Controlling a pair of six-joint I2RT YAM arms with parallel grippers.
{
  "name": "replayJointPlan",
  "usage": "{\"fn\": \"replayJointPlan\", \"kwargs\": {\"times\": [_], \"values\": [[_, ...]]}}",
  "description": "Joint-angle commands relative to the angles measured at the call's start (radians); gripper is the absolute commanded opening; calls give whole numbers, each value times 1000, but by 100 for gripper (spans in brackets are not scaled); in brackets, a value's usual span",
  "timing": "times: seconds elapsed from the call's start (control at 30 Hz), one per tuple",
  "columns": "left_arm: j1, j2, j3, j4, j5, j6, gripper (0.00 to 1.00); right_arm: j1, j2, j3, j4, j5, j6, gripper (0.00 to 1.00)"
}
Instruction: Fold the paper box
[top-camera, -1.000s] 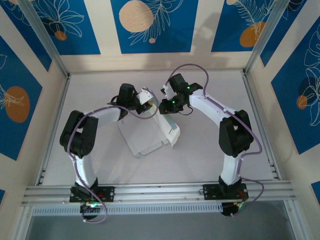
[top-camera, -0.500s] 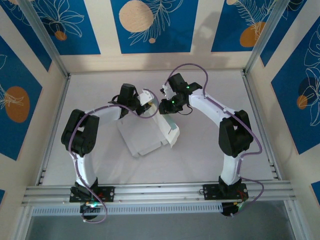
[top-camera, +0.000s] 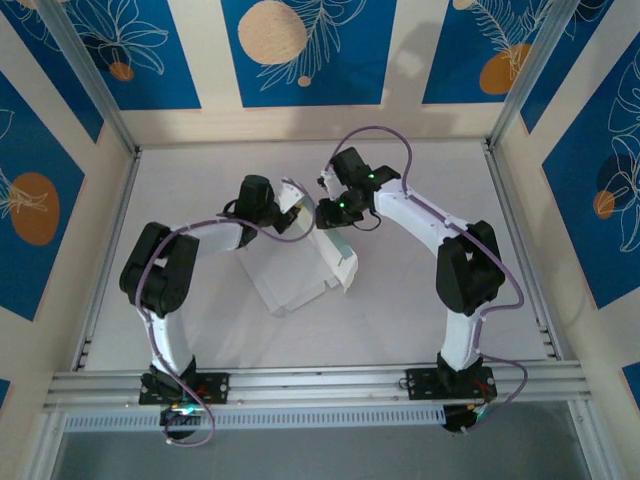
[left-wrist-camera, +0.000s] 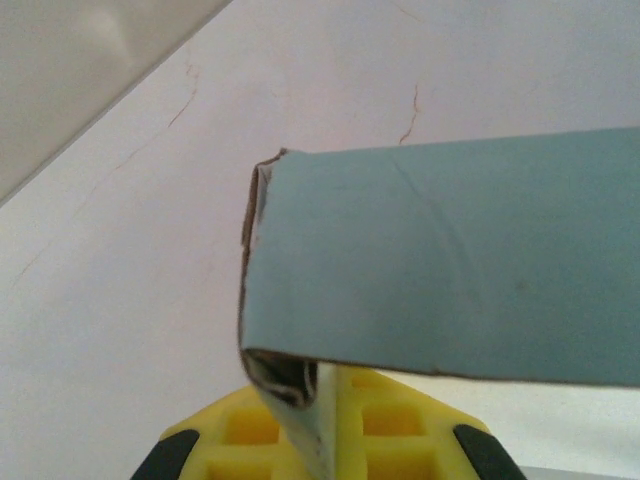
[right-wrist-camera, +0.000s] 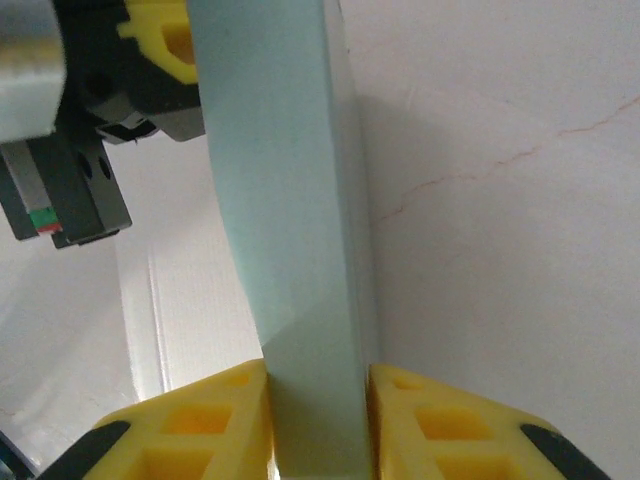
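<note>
The paper box (top-camera: 298, 268) is a white, partly folded card sheet lying mid-table, with one side wall standing up along its right edge. My left gripper (top-camera: 293, 208) is at the sheet's far end, shut on a thin card edge between its yellow fingers (left-wrist-camera: 235, 430). A grey-green folded flap (left-wrist-camera: 450, 265) crosses just above them. My right gripper (top-camera: 322, 215) faces it from the right, with the upright pale green wall (right-wrist-camera: 290, 200) between its yellow pads (right-wrist-camera: 430, 420). In the right wrist view the left gripper's black body (right-wrist-camera: 85, 150) sits at the upper left.
The white tabletop (top-camera: 200, 330) is ringed by a low aluminium frame (top-camera: 320, 380) at the near edge and by blue patterned walls. Purple cables (top-camera: 385, 135) loop above both wrists. Both arms arch inward over the middle.
The left gripper's jaws have shut onto the card edge at the box's far end and it has shifted slightly. The right gripper has stayed on the upright wall, nudging a little left.
</note>
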Motion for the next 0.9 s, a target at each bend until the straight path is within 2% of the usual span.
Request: {"fn": "replayJointPlan", "kwargs": {"times": [0.0, 0.17, 0.33, 0.4, 0.6, 0.73, 0.87], "values": [[-7, -55, -73, 147, -92, -106, 0, -10, -41, 34, -2, 20, 4, 36], [-29, -93, -193, 316, -169, -204, 0, -48, -78, 55, -32, 19, -21, 56], [-65, -85, -299, 551, -261, -307, 0, -111, -124, 66, -27, -34, 3, 62], [-83, -65, -325, 634, -293, -332, 0, -127, -143, 72, -18, -66, 27, 60], [-146, 5, -358, 825, -391, -356, 0, -130, -151, 71, 31, -229, 195, 36], [-171, 38, -355, 855, -432, -348, 0, -118, -157, 4, 144, -326, 353, 29], [-182, 39, -320, 790, -459, -335, 0, -89, -143, 2, 161, -318, 401, 26]]}}
